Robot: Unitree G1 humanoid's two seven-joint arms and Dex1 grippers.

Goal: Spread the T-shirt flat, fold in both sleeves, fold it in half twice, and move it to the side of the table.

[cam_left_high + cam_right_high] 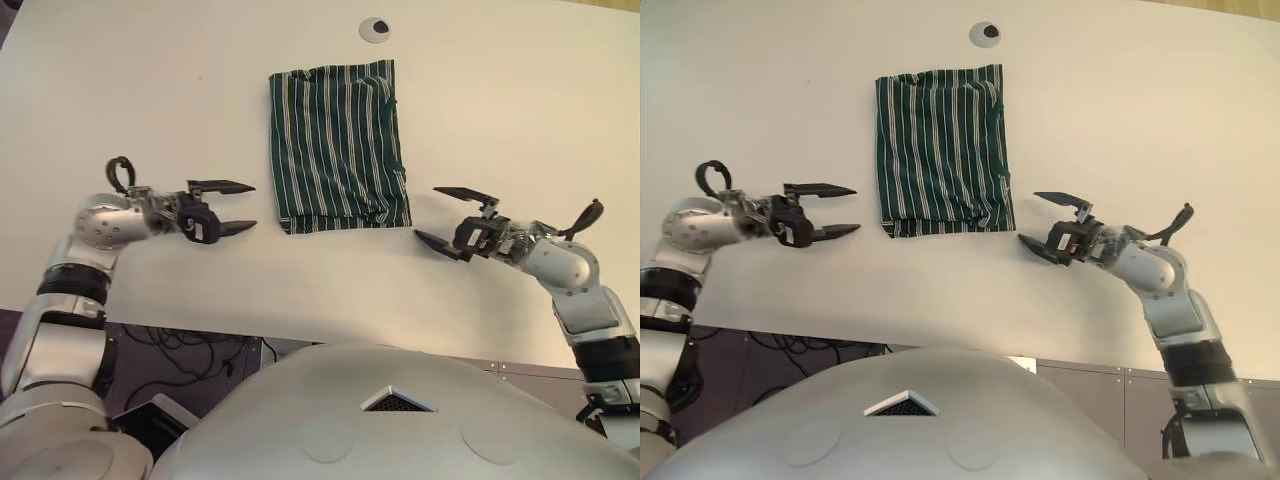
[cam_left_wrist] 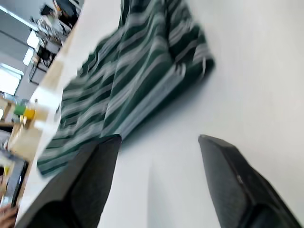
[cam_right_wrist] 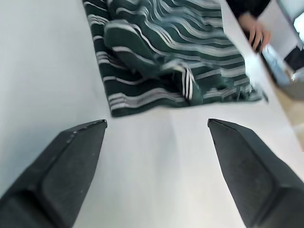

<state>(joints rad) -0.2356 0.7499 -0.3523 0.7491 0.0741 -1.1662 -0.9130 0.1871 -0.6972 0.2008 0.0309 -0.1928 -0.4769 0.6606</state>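
Note:
A dark green T-shirt (image 1: 337,147) with white stripes lies folded into a tall rectangle in the middle of the white table (image 1: 150,90). Its near right corner is bunched. My left gripper (image 1: 246,206) hovers open just left of the shirt's near left corner, nothing between its fingers. Off the shirt's near right corner, my right gripper (image 1: 445,215) stands open and empty too. The wrist views show the shirt (image 2: 128,85) (image 3: 166,57) just beyond each pair of fingertips, apart from them.
A small round grey disc (image 1: 375,30) sits in the table beyond the shirt's far edge. The table's near edge (image 1: 300,335) runs well nearer me than both grippers, with cables on the floor below. Bare tabletop lies to the left and right of the shirt.

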